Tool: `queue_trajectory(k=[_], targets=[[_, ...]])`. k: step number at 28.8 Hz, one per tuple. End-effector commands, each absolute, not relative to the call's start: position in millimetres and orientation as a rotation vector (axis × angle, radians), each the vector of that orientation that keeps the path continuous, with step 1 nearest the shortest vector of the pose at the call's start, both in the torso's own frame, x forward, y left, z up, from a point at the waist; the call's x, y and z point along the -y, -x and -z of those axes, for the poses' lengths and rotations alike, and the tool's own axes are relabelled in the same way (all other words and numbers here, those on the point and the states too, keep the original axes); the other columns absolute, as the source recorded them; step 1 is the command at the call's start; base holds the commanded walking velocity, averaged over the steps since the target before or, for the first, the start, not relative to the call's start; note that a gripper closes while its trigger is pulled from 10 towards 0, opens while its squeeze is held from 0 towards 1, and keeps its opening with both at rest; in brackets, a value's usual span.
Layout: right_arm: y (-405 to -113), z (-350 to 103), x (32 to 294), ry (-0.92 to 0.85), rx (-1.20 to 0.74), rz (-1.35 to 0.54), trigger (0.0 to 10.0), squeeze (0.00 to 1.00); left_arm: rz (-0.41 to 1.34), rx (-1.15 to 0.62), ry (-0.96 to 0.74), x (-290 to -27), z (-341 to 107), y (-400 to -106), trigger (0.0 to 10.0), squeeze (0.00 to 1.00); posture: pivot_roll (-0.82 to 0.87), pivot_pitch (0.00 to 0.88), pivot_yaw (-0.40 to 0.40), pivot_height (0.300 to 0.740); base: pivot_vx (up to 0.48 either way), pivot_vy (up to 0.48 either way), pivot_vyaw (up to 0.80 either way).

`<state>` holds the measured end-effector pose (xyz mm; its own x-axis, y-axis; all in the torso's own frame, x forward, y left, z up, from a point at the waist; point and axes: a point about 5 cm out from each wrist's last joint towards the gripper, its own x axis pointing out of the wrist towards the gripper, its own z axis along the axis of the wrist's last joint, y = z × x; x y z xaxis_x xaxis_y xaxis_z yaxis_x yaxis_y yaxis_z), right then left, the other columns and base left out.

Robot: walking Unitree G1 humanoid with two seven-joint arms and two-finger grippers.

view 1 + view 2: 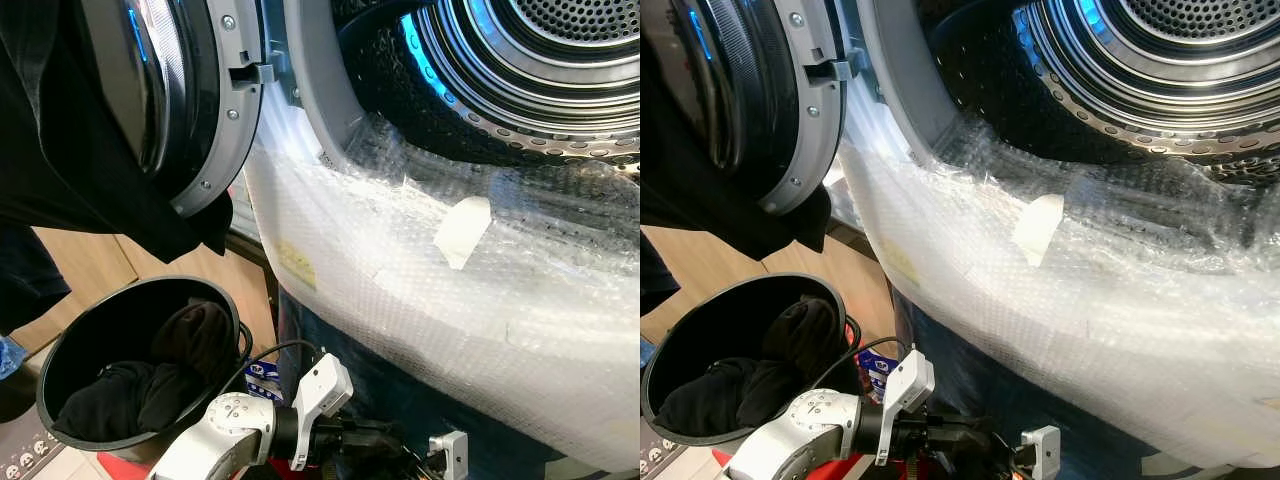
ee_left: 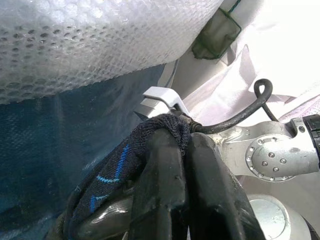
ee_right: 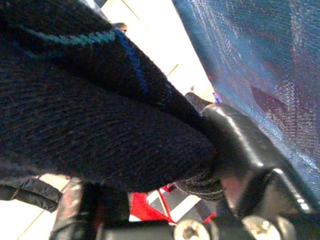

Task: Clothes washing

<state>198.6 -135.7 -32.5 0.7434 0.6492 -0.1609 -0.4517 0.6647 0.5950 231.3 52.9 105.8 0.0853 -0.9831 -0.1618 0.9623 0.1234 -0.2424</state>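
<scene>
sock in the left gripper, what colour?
Black sock with blue stripes, pinched in the left gripper; clearest in the left wrist view.

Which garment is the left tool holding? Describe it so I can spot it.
Below the bubble-wrapped washing machine, at its blue lower front, the left tool is shut on a dark knit garment. Blue stitched lines set it apart from the plain black clothes in the black bucket.

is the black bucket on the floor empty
No, the black bucket has dark clothes piled inside it, seen in the left eye view.
</scene>
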Motion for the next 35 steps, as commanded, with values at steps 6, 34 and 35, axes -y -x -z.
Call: queue_trajectory(k=[6, 34, 35], targets=[[-196.7, 35.4, 134.7, -0.586, -0.391, -0.622, 0.0, 0.0, 1.441, -0.299, 0.08, -53.6, -109.3, -231.7, 0.0, 0.0, 0.04, 0.068, 0.04, 0.74, 0.0, 0.0, 0.0], [-203.3, 33.0, 138.7, -0.563, -0.408, -0.646, 0.0, 0.0, 1.38, -0.305, 0.108, -63.1, -112.1, -235.5, 5.8, 0.0, 0.06, 0.096, 0.034, 0.74, 0.0, 0.0, 0.0], [-203.4, 32.5, 138.5, -0.562, -0.405, -0.649, 0.0, 0.0, 1.38, -0.305, 0.107, -63.8, -112.8, -235.8, 10.0, 0.0, 0.06, 0.108, 0.036, 0.74, 0.0, 0.0, 0.0]])
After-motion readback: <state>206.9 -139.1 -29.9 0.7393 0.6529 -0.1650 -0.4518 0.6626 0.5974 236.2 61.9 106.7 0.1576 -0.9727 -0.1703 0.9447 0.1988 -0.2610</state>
